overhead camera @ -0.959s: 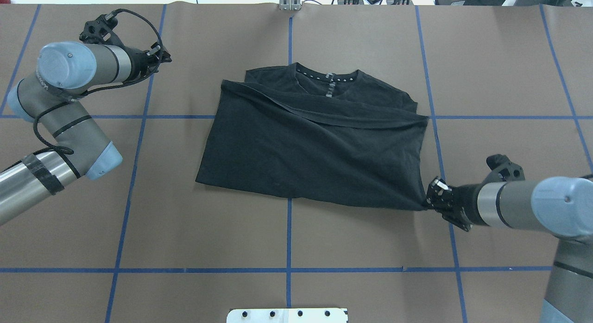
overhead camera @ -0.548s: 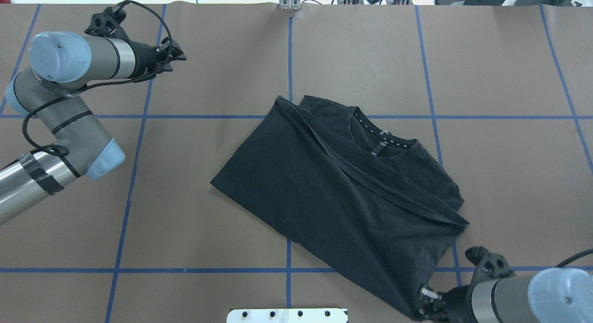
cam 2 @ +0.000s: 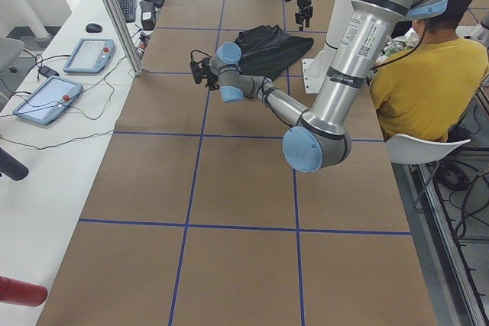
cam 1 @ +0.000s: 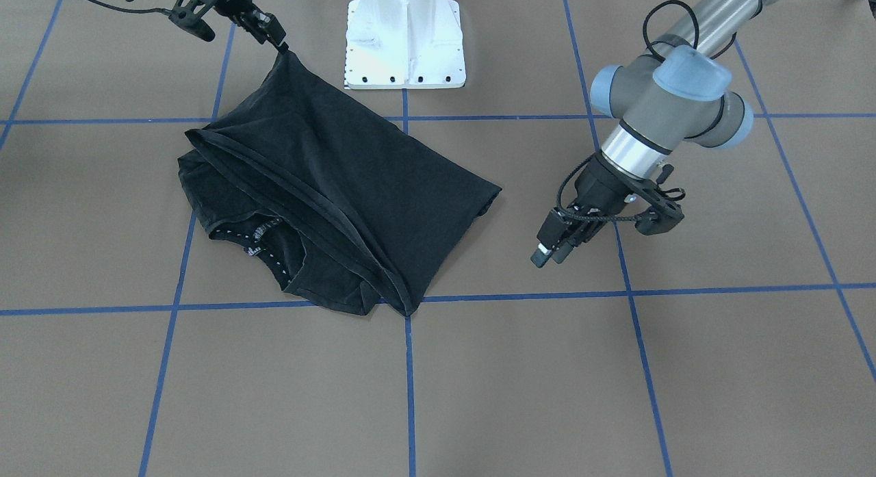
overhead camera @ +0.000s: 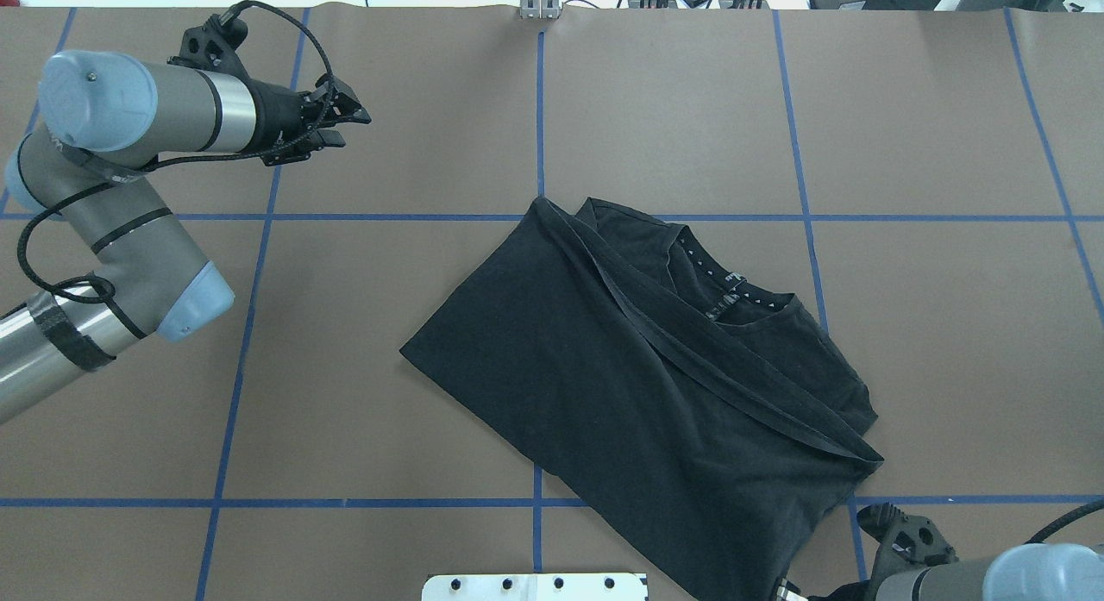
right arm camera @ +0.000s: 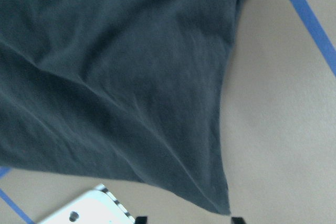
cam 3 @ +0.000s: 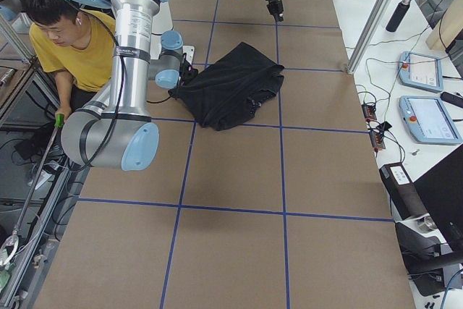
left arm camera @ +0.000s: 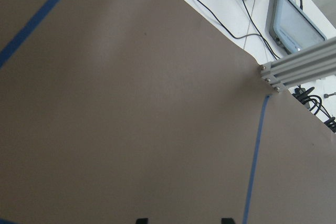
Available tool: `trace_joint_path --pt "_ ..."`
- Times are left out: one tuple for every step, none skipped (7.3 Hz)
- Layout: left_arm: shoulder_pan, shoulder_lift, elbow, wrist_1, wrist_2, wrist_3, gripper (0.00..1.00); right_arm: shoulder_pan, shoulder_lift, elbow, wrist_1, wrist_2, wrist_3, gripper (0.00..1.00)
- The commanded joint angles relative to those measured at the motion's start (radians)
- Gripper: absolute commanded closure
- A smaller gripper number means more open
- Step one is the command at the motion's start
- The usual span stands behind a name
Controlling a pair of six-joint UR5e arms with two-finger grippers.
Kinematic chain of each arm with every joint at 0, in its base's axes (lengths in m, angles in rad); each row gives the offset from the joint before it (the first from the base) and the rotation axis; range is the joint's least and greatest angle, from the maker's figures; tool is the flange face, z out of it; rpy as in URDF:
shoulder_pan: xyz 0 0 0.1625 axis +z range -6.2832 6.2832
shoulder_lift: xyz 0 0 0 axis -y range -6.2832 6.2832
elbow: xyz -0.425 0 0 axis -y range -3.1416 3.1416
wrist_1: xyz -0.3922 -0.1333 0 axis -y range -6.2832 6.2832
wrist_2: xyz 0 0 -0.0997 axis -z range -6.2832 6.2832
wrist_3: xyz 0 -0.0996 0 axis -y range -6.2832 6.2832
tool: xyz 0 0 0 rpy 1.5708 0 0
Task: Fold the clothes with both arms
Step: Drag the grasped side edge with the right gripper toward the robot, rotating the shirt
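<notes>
The black T-shirt (overhead camera: 621, 385) lies folded and skewed on the brown table, collar (overhead camera: 724, 299) showing on its far right side. White print shows along the collar. My right gripper (cam 1: 277, 44) is opening at the shirt's near corner beside the pedestal, which is drawn out into a point. It is cut off at the bottom edge of the overhead view (overhead camera: 789, 591). The right wrist view shows the dark cloth (right arm camera: 115, 77) tapering to that corner. My left gripper (overhead camera: 354, 127) hovers empty at the far left, well apart from the shirt, with its fingers part open.
The white pedestal base (cam 1: 404, 46) stands at the table's near edge, right by the shirt's near corner. Blue tape lines (overhead camera: 539, 109) grid the table. An aluminium post (overhead camera: 539, 2) stands at the far edge. A person in yellow (cam 3: 72, 41) sits behind the robot. Tablets (cam 3: 427, 70) lie on the far side bench.
My right gripper dragged the shirt's corner toward the robot base, so the shirt slid nearer and rotated. My left gripper moved a little to the right at the far left.
</notes>
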Motion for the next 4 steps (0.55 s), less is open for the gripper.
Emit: trace_joint_path --pt "0.160 0.119 -0.099 0.029 0.121 -0.018 0.35 0.227 0.100 -0.010 -0.054 0.038 -0.028 0.00" --pt "0.265 0.126 -0.095 0.051 0.221 -0.062 0.34 0.250 0.224 -0.017 -0.184 0.050 -0.086 0.00" --pt "0.322 0.124 -0.104 0.080 0.282 -0.073 0.34 0.285 0.371 -0.020 -0.366 0.051 -0.092 0.00" --pt "0.343 0.120 -0.100 0.080 0.286 -0.073 0.35 0.309 0.483 -0.060 -0.488 0.046 -0.115 0.00"
